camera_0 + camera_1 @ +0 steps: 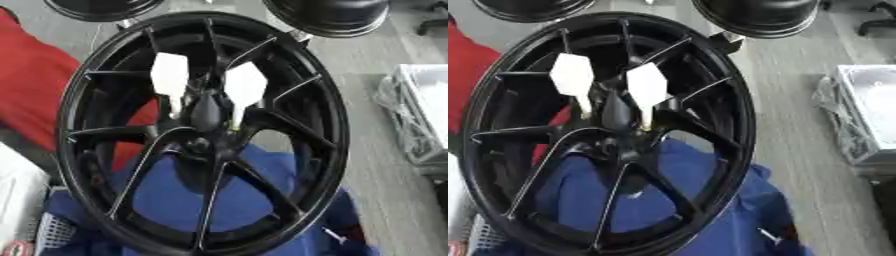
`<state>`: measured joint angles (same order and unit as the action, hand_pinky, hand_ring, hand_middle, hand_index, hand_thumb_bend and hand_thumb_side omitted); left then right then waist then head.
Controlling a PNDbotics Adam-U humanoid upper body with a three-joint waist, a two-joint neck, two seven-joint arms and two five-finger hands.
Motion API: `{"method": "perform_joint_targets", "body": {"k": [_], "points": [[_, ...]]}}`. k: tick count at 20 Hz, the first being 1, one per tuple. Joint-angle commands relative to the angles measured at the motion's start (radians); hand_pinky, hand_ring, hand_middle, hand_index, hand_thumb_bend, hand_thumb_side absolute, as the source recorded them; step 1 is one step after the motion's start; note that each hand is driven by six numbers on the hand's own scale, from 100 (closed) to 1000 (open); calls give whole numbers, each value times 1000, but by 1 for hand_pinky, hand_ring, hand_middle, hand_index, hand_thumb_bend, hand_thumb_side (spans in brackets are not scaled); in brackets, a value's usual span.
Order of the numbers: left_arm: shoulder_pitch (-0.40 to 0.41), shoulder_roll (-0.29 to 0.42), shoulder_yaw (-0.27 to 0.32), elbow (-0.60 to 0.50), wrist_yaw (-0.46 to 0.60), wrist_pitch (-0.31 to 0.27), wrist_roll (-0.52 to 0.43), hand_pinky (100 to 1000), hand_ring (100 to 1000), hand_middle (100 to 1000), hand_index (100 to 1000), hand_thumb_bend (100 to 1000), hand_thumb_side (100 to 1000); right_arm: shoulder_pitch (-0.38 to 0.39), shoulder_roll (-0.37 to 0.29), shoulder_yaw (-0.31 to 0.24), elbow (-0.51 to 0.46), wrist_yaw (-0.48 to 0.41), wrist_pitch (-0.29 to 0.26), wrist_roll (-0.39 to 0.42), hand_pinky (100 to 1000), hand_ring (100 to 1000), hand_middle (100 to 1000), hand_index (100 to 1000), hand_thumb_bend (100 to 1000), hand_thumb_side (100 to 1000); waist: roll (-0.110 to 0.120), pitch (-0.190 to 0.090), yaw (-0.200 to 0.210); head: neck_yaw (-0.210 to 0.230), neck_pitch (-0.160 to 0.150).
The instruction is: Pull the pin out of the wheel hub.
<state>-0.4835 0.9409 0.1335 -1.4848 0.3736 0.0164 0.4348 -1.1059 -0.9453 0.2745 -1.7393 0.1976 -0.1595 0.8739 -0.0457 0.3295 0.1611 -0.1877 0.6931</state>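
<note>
Grey flooring runs behind the scene, with two more black wheels at the top edge, one at the upper left and one at the upper right. A large black wheel with thin, branching spokes fills the middle of both views, standing tilted with its face toward the camera. Behind and beneath it lies blue cloth, and something red shows at the left edge, visible again through the spokes.

At the wheel's centre sits the dark hub. Two pins stand in it side by side, each with a white, faceted head above a slim pale shank: the left pin and the right pin (both appear seated in the hub, though the exact holes cannot be made out).

A clear plastic container rests on the floor at the right edge, and a white box shows at the lower left. Neither of the robot's hands appears in either view, so their state cannot be told.
</note>
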Motion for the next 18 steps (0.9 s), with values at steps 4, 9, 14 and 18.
{"method": "perform_joint_targets", "body": {"k": [4, 9, 14, 18], "points": [[-16, 48, 3, -16, 6, -4, -18, 780, 833, 853, 871, 516, 771, -68, 35, 70, 27, -31, 18, 27, 890, 857, 819, 872, 118, 599, 3, -24, 4, -9, 2], [-18, 46, -3, -17, 6, -3, -26, 777, 834, 853, 872, 509, 774, -102, 78, 154, 77, -37, 20, 33, 893, 866, 825, 874, 140, 573, 5, -26, 7, -15, 13], [-17, 44, -5, -16, 5, 0, -30, 777, 834, 861, 870, 505, 777, -91, 76, 200, 86, -49, -5, 33, 899, 878, 834, 882, 160, 543, 6, -25, 11, -12, 20], [-20, 38, -11, -15, 7, 2, -37, 777, 835, 863, 870, 500, 782, -78, 75, 222, 75, -61, -4, 33, 903, 886, 839, 894, 198, 470, 6, -24, 15, -10, 29]]}}
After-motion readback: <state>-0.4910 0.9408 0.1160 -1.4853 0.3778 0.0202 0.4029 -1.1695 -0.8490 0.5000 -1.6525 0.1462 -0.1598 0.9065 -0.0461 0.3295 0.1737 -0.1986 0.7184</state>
